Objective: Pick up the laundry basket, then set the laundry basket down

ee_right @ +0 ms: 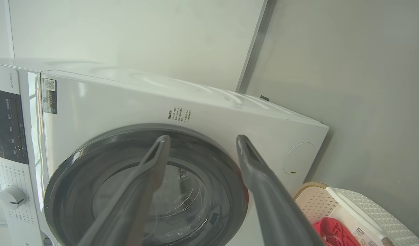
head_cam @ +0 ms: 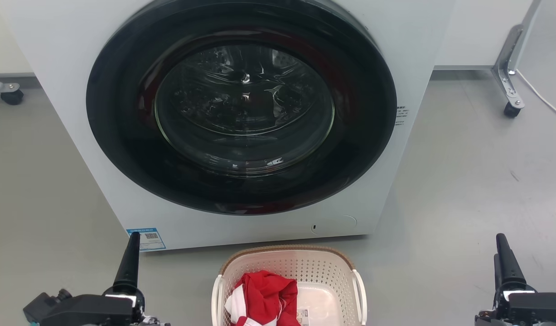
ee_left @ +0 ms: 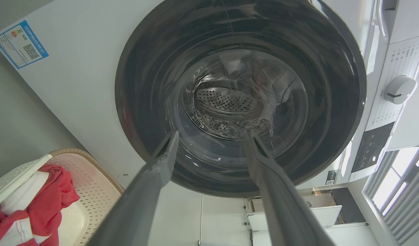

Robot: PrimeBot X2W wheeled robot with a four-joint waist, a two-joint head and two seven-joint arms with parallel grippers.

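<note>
The left jaws stand released, their two long dark fingers (ee_left: 161,171) spread wide with nothing between them. In the left wrist view they aim at the round dark glass door (ee_left: 240,99) of a white front-loading washing machine (ee_left: 86,85). The right jaws are released too and hold nothing; in the right wrist view their fingers (ee_right: 264,177) point at the dark ring of that door.

In the head view both arms sit low at the bottom corners, fingers pointing up toward the machine. The left finger (head_cam: 128,262) ends just beside a blue sticker (head_cam: 146,238) on the machine's lower front corner. The right finger (head_cam: 506,265) rises over bare grey floor (head_cam: 463,181).

The cream-white perforated plastic laundry basket (head_cam: 314,271), with a brown woven-look rim and white side handles, stands on the floor just in front of the machine's base. It sits between the two arms, well apart from both. A crumpled red-and-white cloth (head_cam: 264,294) lies in its left half, beside a small label (head_cam: 303,312) on its base.
</note>
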